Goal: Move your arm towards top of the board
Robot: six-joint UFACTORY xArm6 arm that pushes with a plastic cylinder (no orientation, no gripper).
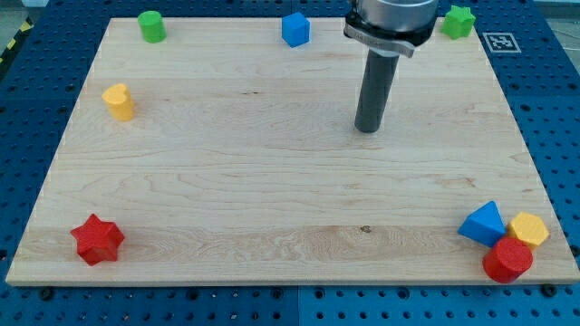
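My tip (pixel 367 129) rests on the wooden board (pixel 272 181) in its upper right part, touching no block. A blue cube (pixel 295 29) lies at the view's top, up and left of the tip. A green star (pixel 458 21) lies at the top right corner. A green cylinder (pixel 151 26) sits at the top left. A yellow heart-like block (pixel 119 101) is at the left. A red star (pixel 97 239) is at the bottom left. A blue triangular block (pixel 483 224), a yellow hexagon (pixel 528 229) and a red cylinder (pixel 507 261) cluster at the bottom right.
The board lies on a blue perforated table (pixel 553 100). A black-and-white marker tag (pixel 499 42) sits just off the board's top right corner. The arm's metal flange (pixel 390 23) hangs over the board's top edge.
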